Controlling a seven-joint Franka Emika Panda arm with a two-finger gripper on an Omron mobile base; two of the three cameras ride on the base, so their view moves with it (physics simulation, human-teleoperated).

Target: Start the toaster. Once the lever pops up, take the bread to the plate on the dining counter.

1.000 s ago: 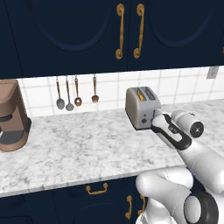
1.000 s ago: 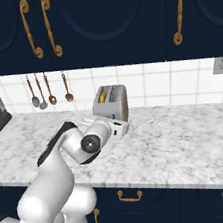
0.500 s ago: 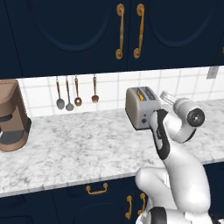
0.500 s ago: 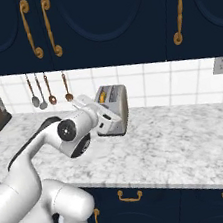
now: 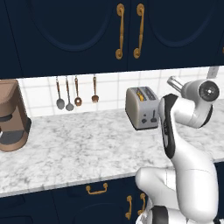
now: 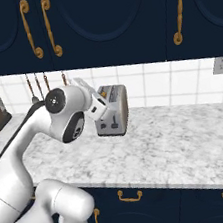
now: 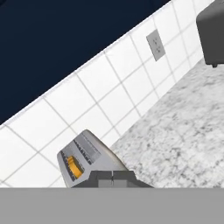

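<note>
Your claw is clenched on nothing, raised just above the toaster at the counter's back edge, whose lever sits lower, facing the front.

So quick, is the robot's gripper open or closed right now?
Gripper: closed, holding nothing, just above the small grey-silver toaster.

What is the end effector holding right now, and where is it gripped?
Nothing. The end effector is shut and empty, above the toaster; the bread sits in its slot.
</note>
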